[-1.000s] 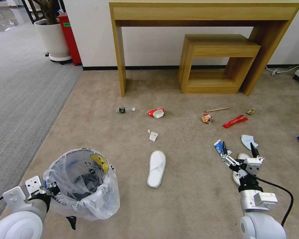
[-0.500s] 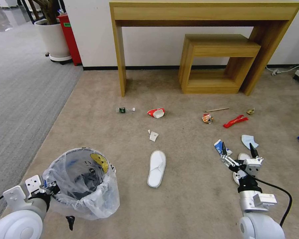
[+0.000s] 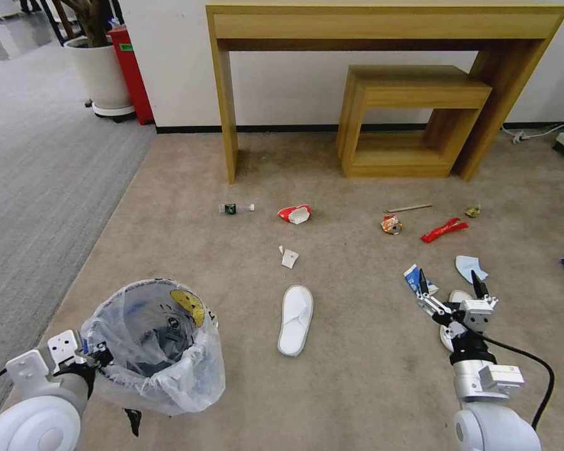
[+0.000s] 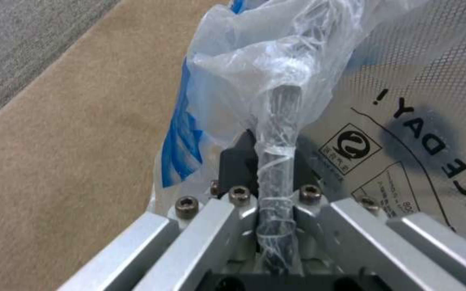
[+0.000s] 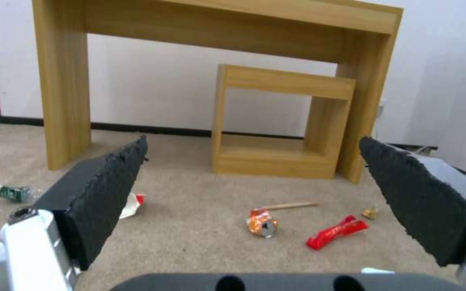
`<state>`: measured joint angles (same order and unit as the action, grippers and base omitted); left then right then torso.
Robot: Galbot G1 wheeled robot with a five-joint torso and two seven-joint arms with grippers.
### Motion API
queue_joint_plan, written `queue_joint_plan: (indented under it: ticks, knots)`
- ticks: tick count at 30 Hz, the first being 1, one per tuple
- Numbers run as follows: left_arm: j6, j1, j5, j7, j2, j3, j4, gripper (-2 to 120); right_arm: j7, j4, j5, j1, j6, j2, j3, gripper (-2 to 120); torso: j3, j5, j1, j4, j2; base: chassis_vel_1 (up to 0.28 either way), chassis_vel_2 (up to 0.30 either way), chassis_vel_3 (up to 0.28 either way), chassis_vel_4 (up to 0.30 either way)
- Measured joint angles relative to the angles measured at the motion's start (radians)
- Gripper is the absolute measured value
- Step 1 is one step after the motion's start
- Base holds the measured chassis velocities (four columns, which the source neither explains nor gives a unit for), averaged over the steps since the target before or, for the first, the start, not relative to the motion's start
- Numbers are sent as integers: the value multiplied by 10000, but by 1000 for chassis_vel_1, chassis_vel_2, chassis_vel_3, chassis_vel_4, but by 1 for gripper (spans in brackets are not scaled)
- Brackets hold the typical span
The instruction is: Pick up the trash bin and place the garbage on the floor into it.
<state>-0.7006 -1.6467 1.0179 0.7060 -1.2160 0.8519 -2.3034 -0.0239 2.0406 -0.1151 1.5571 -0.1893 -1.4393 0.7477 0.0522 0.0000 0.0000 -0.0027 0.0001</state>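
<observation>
Beige short-pile carpet, the floor (image 3: 357,376), runs up to a white wall where a tall wooden counter (image 3: 382,25) stands over a smaller wooden shelf unit (image 3: 413,119); litter is scattered across the open carpet between them and the robot. Low on the robot's left sits the trash bin (image 3: 153,344), lined with a crinkled clear bag; the left end effector (image 3: 97,360) is clamped on its rim through the plastic (the left wrist view shows the rim pinched between the fingers (image 4: 233,202)). It looks light and thin-walled, and the loose bag slippery, so a hold on the stiff rim seems the sound choice. The right end effector (image 3: 451,289) hovers with its pads spread wide and empty over a white slipper (image 3: 448,313), just beside a blue-white carton (image 3: 412,275); a second slipper (image 3: 296,318) lies mid-carpet. Both should be soft, light and floppy, best pinched across the edge of the sole.
</observation>
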Motion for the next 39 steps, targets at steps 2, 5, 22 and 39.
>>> queue_joint_plan:
  ticks: [2, 5, 22, 39]
  knots:
    - [15, -15, -1, 0, 4, 8, -10, 1, -4, 6, 3, -10, 0, -10, -16, 100, 0, 0, 0, 0, 0, -79, 97, 104, -95]
    - [23, -25, -3, 1, 2, 8, -19, 1, -4, 9, 3, -9, -7, -11, -23, 100, 1, 0, 0, 0, 0, -78, 86, 60, -76]
    - [98, -29, -226, -97, -35, -221, 7, 1, 514, -94, -1445, -35, 1410, 468, -378, 100, 0, 0, 0, -1, 0, -2, 2, 3, -2]
    - [123, 255, -459, -122, -78, -510, 404, 1, 704, -773, -5649, -865, 4376, 1535, -1769, 100, 0, 0, 0, 1, 0, 0, 0, 0, 0]
